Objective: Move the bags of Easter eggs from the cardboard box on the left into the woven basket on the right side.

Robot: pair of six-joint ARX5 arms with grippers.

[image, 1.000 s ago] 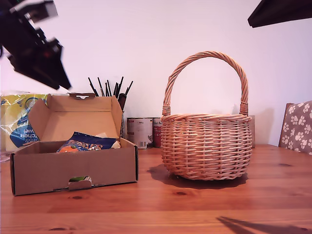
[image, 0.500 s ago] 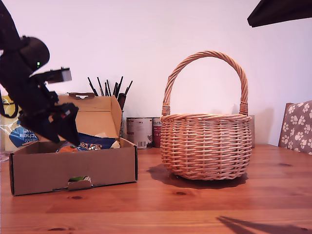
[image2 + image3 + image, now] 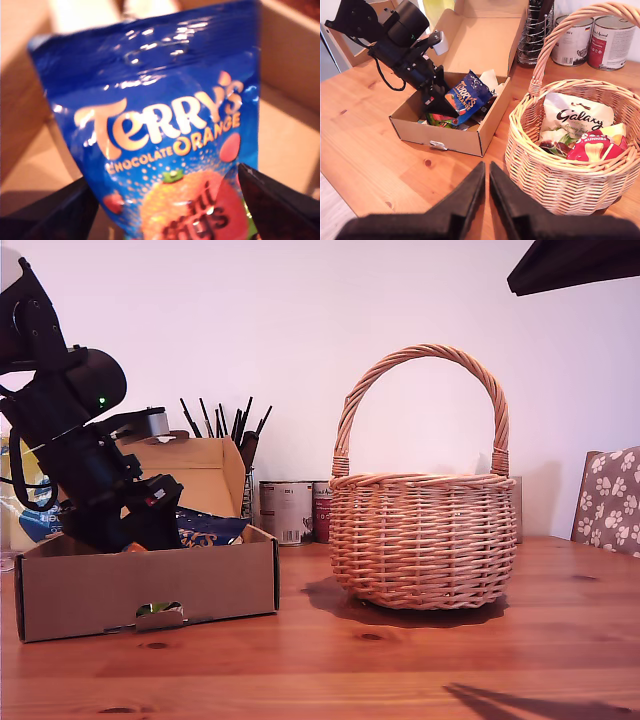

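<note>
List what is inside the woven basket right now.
The woven basket holds a white Galaxy bag and a red bag, with dark and green wrappers between them. Anything underneath these is covered.
</note>
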